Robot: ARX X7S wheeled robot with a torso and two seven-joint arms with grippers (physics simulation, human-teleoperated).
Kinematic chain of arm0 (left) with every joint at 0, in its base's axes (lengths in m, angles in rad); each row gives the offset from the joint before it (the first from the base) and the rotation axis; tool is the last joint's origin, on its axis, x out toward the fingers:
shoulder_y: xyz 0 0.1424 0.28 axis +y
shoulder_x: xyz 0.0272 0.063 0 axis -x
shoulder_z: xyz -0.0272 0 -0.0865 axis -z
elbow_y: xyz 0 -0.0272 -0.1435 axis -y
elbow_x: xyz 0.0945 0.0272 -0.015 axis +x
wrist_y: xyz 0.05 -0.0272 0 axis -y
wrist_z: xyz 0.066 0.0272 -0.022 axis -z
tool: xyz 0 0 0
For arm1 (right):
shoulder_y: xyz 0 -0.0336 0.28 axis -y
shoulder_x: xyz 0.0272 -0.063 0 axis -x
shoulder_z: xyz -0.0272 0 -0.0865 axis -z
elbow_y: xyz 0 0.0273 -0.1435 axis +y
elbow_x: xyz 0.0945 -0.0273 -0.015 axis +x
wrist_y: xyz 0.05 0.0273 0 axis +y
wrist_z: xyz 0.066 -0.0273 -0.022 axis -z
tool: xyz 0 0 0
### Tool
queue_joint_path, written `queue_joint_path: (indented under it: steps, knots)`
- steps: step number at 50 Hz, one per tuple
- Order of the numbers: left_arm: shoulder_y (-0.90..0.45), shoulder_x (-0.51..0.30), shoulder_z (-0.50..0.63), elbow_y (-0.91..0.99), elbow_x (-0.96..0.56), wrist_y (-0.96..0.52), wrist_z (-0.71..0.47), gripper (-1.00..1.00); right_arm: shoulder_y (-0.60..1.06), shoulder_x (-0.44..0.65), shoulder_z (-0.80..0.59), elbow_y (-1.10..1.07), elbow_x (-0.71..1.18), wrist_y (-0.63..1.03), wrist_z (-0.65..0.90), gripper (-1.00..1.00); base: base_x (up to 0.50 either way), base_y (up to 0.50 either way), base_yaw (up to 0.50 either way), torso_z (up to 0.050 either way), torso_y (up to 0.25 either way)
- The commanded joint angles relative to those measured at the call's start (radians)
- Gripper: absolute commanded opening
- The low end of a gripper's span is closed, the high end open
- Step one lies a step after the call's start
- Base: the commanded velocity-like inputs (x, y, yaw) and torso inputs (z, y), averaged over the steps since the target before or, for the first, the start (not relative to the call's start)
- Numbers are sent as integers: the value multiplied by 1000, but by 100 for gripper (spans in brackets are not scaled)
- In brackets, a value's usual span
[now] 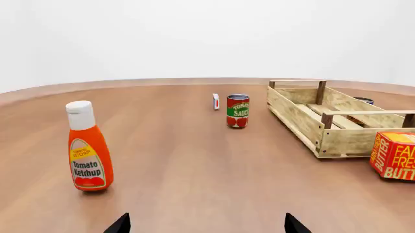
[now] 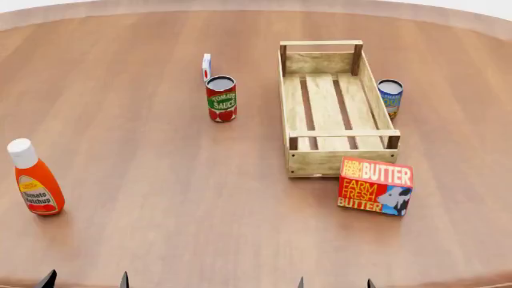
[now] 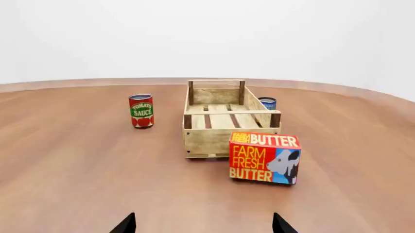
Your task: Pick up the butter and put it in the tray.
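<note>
The butter (image 2: pixel 376 186) sits on the table just beside the tray's (image 2: pixel 340 161) near end, ahead and slightly right of the nearer right gripper (image 2: pixel 334 283), whose jaws spread wide, empty.

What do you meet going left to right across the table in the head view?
ketchup bottle → small white box → tomato sauce can → tray → butter → blue can. The butter overlaps the tray's right end in width, so their order is loose.
</note>
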Motion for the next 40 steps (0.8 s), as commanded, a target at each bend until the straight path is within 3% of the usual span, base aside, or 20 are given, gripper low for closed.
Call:
queue_joint_path:
  steps: [1, 11, 12, 13, 14, 22, 40]
  knots:
    - [0, -16, 18, 1, -11, -3, -21, 100, 3, 14, -18, 4, 22, 6, 21, 100, 0, 0, 0, 0, 0]
    - [-7, -42, 51, -15, -3, -25, -86, 100, -4, 40, -49, -20, 52, 28, 64, 100, 0, 0, 0, 0, 0]
    - [-120, -7, 3, -150, 26, 109, -86, 100, 94, 1, -72, 150, 9, -150, 141, 100, 0, 0, 0, 0, 0]
    - [-11, -21, 25, -31, 13, -8, -56, 100, 2, 58, -72, 0, 69, 0, 87, 100, 0, 0, 0, 0, 0]
    - [-5, -25, 25, -9, 4, -27, -59, 100, -2, 62, -75, -26, 72, 31, 87, 100, 0, 0, 0, 0, 0]
    - [-2, -46, 25, 97, -23, -88, -102, 100, -7, 79, -77, -147, 78, 102, 120, 100, 0, 0, 0, 0, 0]
    - [41, -94, -18, 696, -114, -377, -154, 100, 8, 131, -92, -699, 63, 428, 189, 100, 0, 0, 0, 0, 0]
